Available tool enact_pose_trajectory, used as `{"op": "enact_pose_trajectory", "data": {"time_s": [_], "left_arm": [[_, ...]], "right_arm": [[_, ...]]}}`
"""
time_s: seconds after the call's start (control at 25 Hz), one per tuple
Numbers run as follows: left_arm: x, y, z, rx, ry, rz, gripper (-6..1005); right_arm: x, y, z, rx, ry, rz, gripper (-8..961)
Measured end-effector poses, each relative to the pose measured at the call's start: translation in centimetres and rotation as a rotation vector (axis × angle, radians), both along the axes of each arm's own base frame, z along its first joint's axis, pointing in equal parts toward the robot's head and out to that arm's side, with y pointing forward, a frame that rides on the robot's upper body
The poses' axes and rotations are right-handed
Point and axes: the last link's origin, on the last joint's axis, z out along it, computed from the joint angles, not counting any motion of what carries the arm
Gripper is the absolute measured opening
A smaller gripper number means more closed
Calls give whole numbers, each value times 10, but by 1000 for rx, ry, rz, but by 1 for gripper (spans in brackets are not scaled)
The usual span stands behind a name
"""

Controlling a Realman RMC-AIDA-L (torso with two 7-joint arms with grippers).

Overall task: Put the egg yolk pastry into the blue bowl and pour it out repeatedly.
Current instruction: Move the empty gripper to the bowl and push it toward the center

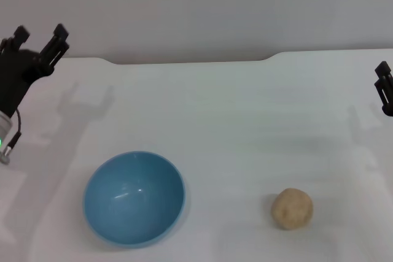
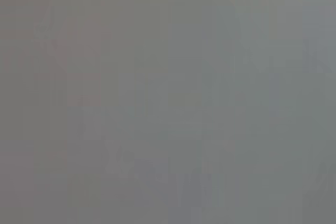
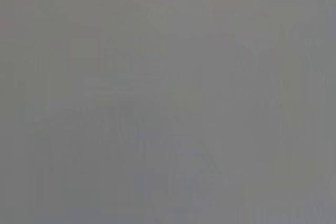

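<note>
Both wrist views show only featureless grey. Head view, left to right: left gripper [image 1: 41, 36] raised at the table's far left edge, its two black fingers spread apart, empty; glossy round blue bowl [image 1: 134, 198] on the white table [image 1: 245, 108]; lumpy, matte tan pastry [image 1: 292, 208] lying well apart from the bowl; right gripper [image 1: 384, 88] cut off by the edge, its finger state impossible to tell.

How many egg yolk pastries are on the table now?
1. The egg yolk pastry lies on the table toward the robot's right, apart from the blue bowl. The bowl's inside shows nothing; neither wrist view shows anything.
</note>
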Motion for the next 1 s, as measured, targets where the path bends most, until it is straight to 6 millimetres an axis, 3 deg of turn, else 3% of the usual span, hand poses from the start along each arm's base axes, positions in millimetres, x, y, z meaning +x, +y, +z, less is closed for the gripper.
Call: {"op": "enact_pose_trajectory", "data": {"time_s": [0.44, 0.48, 1.0], "left_arm": [[14, 36, 32, -176, 34, 16, 861], [21, 36, 41, -265, 62, 34, 861], [24, 18, 50, -464, 72, 58, 861]], "right_arm": [[0, 0, 0, 0, 1, 0, 466], [-1, 1, 0, 0, 2, 2, 466], [-5, 12, -4, -24, -4, -1, 467]]}}
